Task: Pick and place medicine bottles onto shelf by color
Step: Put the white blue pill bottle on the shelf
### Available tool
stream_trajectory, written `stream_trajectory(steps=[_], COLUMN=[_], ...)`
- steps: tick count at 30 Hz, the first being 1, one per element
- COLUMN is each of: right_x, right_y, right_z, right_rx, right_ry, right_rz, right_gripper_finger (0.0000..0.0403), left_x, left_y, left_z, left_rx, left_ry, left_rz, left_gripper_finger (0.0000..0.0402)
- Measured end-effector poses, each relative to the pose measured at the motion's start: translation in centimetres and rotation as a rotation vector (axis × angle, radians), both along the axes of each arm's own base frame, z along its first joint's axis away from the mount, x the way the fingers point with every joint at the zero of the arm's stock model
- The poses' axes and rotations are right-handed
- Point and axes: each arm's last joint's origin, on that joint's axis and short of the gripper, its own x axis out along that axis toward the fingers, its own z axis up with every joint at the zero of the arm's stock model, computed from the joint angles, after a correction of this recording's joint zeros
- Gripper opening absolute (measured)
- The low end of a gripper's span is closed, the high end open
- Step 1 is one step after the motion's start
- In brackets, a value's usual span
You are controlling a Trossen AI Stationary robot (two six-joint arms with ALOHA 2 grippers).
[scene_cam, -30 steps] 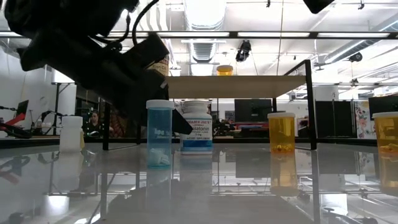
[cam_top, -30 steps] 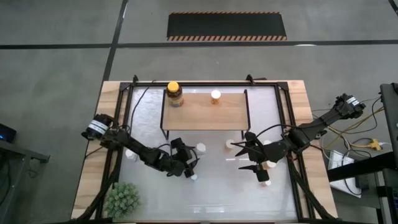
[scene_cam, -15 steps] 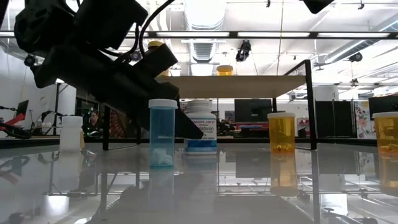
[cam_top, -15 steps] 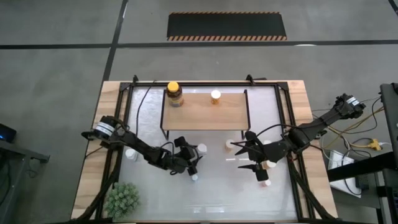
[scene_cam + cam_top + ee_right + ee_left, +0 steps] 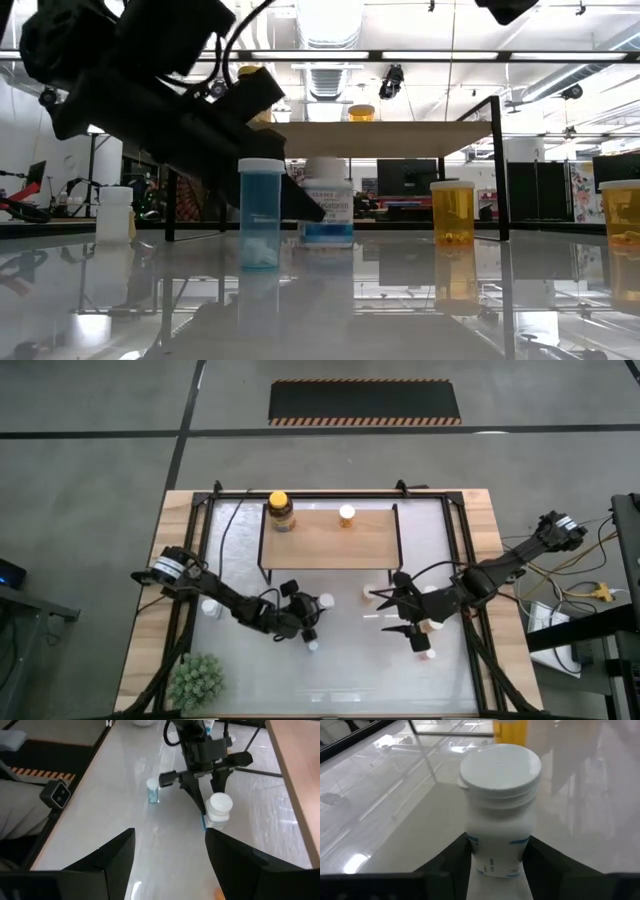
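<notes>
Only two medicine bottles on the shelf (image 5: 330, 545) so far, the rest down on the table (image 5: 350, 665): left gripper (image 5: 308, 607) fingers against the white bottle (image 5: 500, 810) mid-table, right gripper (image 5: 398, 613) spread, empty.

The left hand (image 5: 312, 612) sits low with fingers narrowly parted, while the right hand (image 5: 393, 613) hangs spread wide.
</notes>
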Motion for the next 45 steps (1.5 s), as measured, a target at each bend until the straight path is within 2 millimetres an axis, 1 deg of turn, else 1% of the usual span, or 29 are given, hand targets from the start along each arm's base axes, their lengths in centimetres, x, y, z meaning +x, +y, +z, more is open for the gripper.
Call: stream_trajectory(steps=[4,9,12,14,17,20,24,29,33,38,42,45], right_x=[1.3,3.7,5.2,6.3,7.8,9.1,10.2,11.0,11.3,11.3,11.3,11.3], right_y=[0.7,1.7,2.1,2.3,2.5,2.7,2.9,2.6,2.0,1.9,1.9,1.9], right_z=[-0.9,-2.4,-2.9,-2.9,-2.6,-2.3,-2.2,-2.4,-2.9,-3.2,-3.2,-3.3], right_rx=[-0.014,-0.099,-0.176,-0.180,-0.152,-0.154,-0.136,-0.102,-0.093,-0.091,-0.091,-0.088], right_ry=[-0.010,-0.036,-0.042,-0.037,-0.033,-0.034,-0.026,-0.028,-0.020,-0.021,-0.021,-0.026], right_rz=[-0.011,-0.075,-0.130,-0.148,-0.168,-0.178,-0.161,-0.199,-0.228,-0.231,-0.232,-0.232], right_gripper_finger=[0.0231,0.0231,0.0231,0.0233,0.0249,0.0275,0.0304,0.0315,0.0309,0.0306,0.0301,0.0288], left_x=[0.0,-0.3,-0.4,-0.5,-0.3,-0.2,-0.3,-0.3,-0.1,0.3,0.5,0.5], left_y=[-0.7,-1.6,-2.2,-2.6,-3.3,-3.6,-3.9,-4.2,-4.4,-4.6,-4.7,-4.7], left_z=[1.6,3.3,4.2,4.6,5.2,5.5,5.5,5.9,6.8,7.6,7.9,8.0], left_rx=[0.004,0.011,0.001,0.007,0.019,0.022,0.026,0.024,0.039,0.077,0.080,0.081], left_ry=[-0.046,-0.084,-0.108,-0.114,-0.129,-0.136,-0.134,-0.145,-0.164,-0.172,-0.179,-0.182], left_rz=[-0.033,-0.073,-0.096,-0.112,-0.134,-0.144,-0.154,-0.164,-0.173,-0.187,-0.189,-0.189], left_gripper_finger=[0.0132,0.0132,0.0132,0.0132,0.0132,0.0132,0.0132,0.0132,0.0132,0.0132,0.0132,0.0132])
